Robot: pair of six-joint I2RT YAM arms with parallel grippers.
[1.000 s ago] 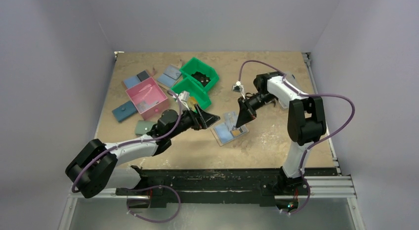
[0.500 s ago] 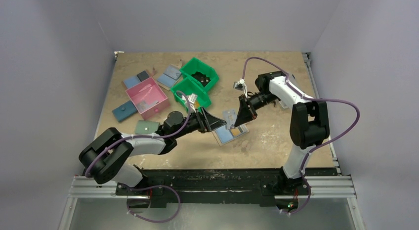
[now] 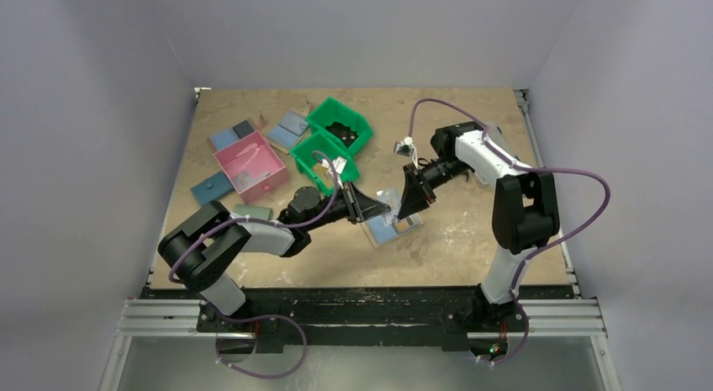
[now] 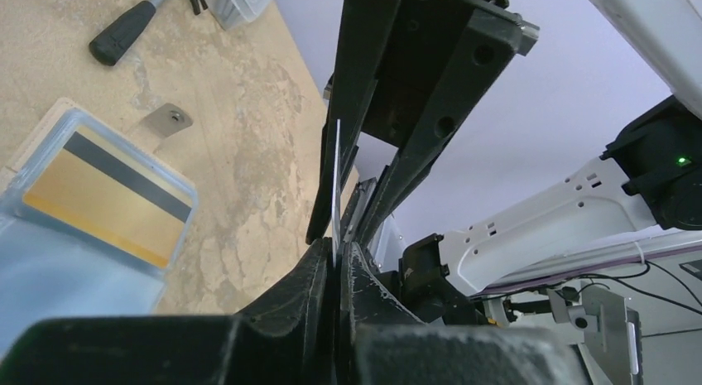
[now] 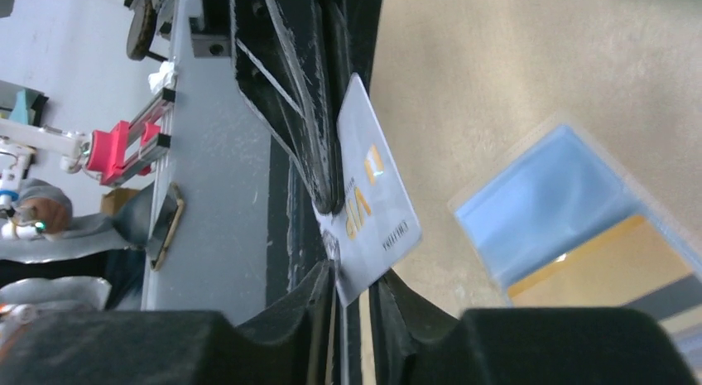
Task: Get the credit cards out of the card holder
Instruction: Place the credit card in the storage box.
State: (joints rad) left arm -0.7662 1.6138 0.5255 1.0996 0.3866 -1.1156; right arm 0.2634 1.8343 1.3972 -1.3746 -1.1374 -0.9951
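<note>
The card holder [image 3: 387, 229] lies open on the counter [image 3: 471, 248], near the middle and between the two arms, with its light-blue panel facing up. A gold credit card [image 4: 106, 204] with a dark stripe along one long edge sits in the clear pocket of the holder. A second credit card, white with gold lettering [image 5: 372, 204], is raised off the counter, just above the holder's far edge, where the two grippers meet tip to tip. The left gripper [image 4: 335, 259] is clamped tight on this white card. In the left wrist view the card stands edge-on, a thin pale line rising from between the closed fingers. The right gripper [image 5: 352, 279] has the opposite edge of the same card between its fingers. Its jaws stand a narrow way apart, and a sliver of gap shows beside the card in the right wrist view. Well to the left on the counter stand two green bins [image 3: 338, 137] and a pink bin [image 3: 250, 166]. A dark-blue wallet [image 3: 210, 189] and a sage-green wallet [image 3: 250, 213] lie near the pink bin. A black-handled tool [image 4: 124, 33] and a small metal tab [image 4: 170, 117] lie on the counter beyond the holder.
</note>
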